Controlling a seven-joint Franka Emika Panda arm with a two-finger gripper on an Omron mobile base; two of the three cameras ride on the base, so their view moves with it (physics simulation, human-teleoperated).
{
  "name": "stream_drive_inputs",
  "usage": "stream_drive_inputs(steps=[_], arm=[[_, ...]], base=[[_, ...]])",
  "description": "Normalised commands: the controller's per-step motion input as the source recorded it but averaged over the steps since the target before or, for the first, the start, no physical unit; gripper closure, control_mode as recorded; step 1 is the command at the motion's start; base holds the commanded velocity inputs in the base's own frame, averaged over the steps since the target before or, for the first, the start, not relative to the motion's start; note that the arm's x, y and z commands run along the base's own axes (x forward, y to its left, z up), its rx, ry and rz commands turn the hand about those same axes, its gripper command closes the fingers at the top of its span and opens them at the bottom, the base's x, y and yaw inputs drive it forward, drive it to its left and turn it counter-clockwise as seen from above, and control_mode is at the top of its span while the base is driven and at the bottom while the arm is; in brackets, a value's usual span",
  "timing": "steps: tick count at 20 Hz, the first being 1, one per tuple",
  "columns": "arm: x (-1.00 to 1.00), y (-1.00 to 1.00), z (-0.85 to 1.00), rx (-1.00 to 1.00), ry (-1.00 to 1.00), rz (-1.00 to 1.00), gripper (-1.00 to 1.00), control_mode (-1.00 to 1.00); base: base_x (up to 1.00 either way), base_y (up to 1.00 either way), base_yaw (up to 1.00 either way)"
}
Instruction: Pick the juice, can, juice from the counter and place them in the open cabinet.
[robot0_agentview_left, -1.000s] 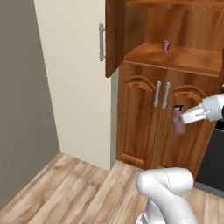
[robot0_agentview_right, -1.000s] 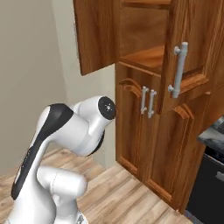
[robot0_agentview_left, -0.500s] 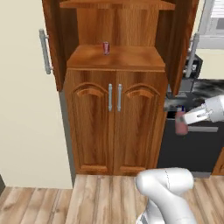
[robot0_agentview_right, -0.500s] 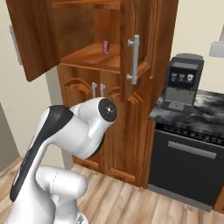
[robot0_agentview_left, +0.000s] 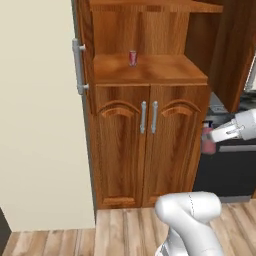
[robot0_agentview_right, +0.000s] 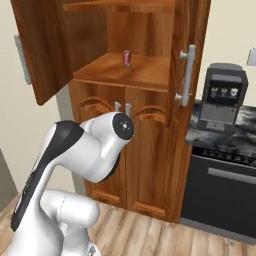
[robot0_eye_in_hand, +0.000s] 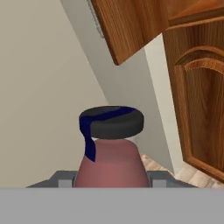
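My gripper is shut on a juice bottle, held in the air at the right, in front of the lower doors' right edge. Up close in the hand view, the juice is pinkish-maroon with a dark cap and stands upright between the jaws. The red can with a silver top stands on the open cabinet's bottom shelf, near the back, also seen as the can from the right. A strip of the marbled counter lies right of the cabinet.
Both upper cabinet doors hang open, with a bar handle on the left door and another handle on the right one. A dark coffee machine sits on the counter above a black oven front. Cream wall stands left.
The whole picture has shifted as the base moved; the cabinet now sits more to the left in both base views. The gripper stays shut on the juice.
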Motion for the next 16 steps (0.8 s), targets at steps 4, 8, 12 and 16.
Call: stream_drive_inputs(steps=[4,8,12,16], arm=[[0.0,0.0,0.0,0.0,0.0,0.0,1.0,1.0],[0.0,0.0,0.0,0.0,0.0,0.0,1.0,1.0],[0.0,0.0,0.0,0.0,0.0,0.0,1.0,1.0],[0.0,0.0,0.0,0.0,0.0,0.0,1.0,1.0]], base=[[0.71,0.34,-0.27],[0.77,0.14,-0.17],[0.66,0.16,-0.04],[0.6,0.16,0.0]])
